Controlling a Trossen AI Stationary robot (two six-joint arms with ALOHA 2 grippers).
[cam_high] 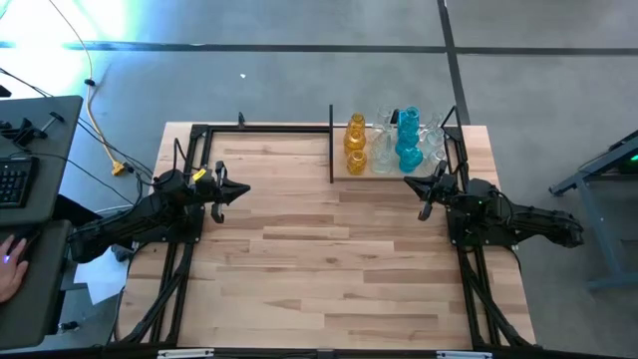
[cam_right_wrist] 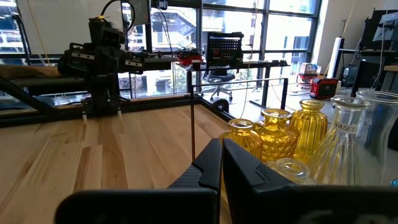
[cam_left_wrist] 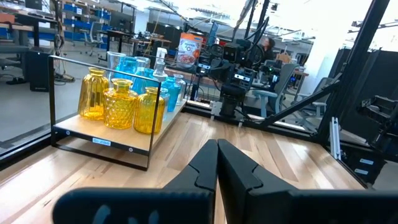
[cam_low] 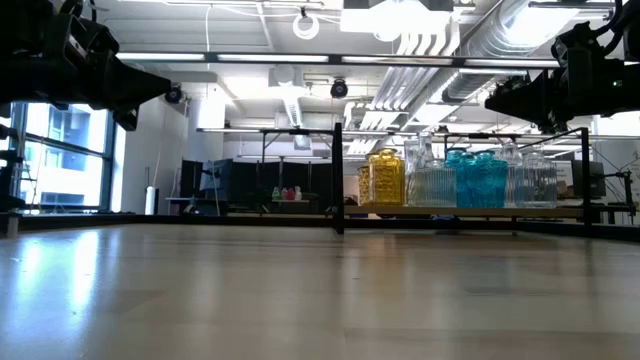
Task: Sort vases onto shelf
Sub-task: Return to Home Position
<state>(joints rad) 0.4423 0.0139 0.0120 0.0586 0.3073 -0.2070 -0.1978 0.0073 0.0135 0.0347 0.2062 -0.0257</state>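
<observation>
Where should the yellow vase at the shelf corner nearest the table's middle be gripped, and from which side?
By its narrow neck, straight down from above. The yellow vase stands upright at the corner of the shelf, with other vases crowding its round belly, so probably only the neck is free to pinch.

Just beyond my black right fingers point(cam_right_wrist: 244, 175) stand amber-yellow vases point(cam_right_wrist: 277, 134), one diamond-textured; beside them clear vases point(cam_right_wrist: 345, 152) with vertical ribs, teal vases point(cam_high: 409, 140), a pale wood shelf point(cam_left_wrist: 74, 132) framed black.

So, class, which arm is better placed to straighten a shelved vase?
Probably right: the right gripper sits beside the black-framed light-wood shelf of glass vases; the left gripper is across the table.
</observation>
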